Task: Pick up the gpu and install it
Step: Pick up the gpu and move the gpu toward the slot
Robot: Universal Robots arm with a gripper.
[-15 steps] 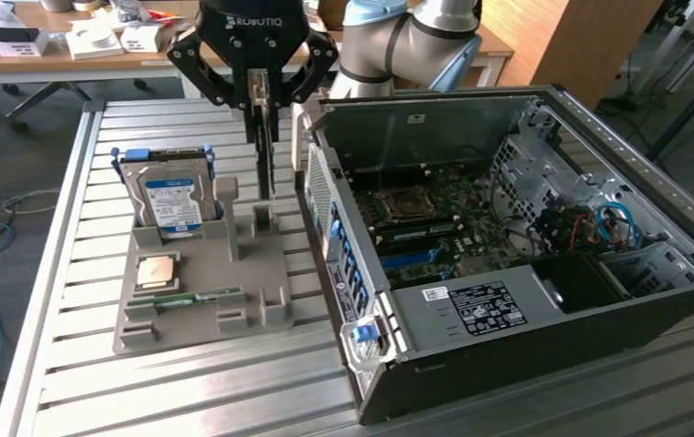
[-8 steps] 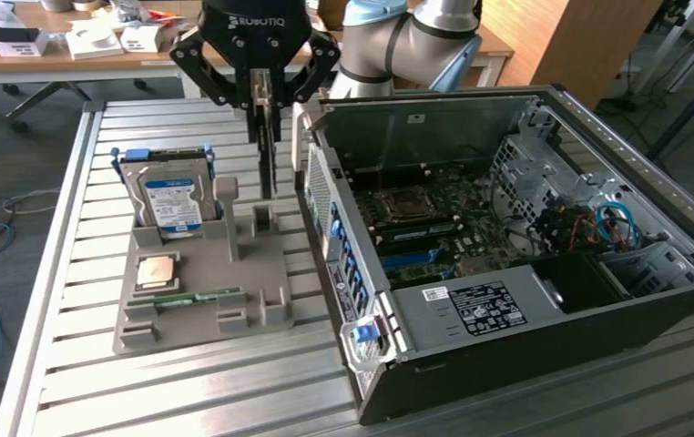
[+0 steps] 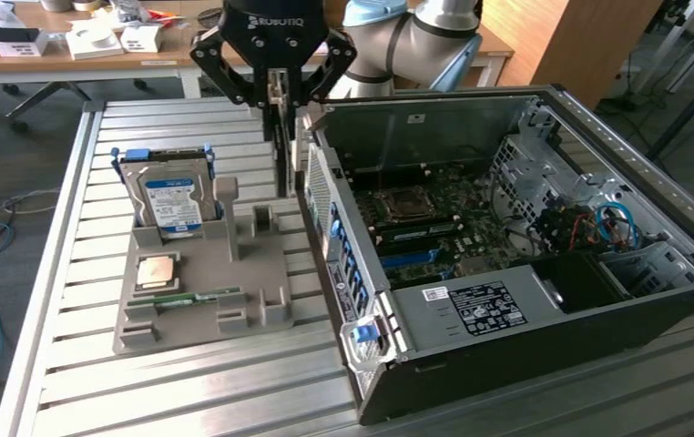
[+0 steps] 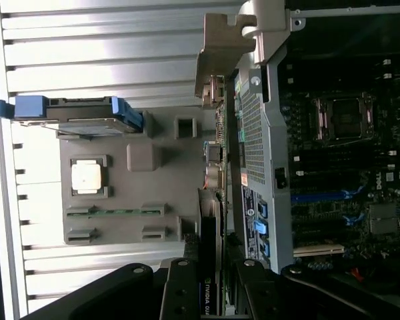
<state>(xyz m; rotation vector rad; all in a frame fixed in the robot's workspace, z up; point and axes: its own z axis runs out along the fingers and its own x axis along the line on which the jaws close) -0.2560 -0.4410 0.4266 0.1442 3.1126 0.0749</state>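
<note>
While the gripper (image 3: 277, 91), half closed, clamps the gpu (image 3: 282, 150) by its top edge, the card hangs edge-on just beside the case (image 3: 469, 364), on the exterior view's left. Risk: its bracket (image 4: 219, 57) could snag the case rim, twisting the card in the grip.

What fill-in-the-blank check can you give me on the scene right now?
1. The gripper is shut on the ____, held edge-on beside the open computer case.
2. In the gray holder, the hard drive stands ____.
3. Between the hard drive and the memory stick lies the ____.
Missing words: gpu; upright; processor chip.
</note>
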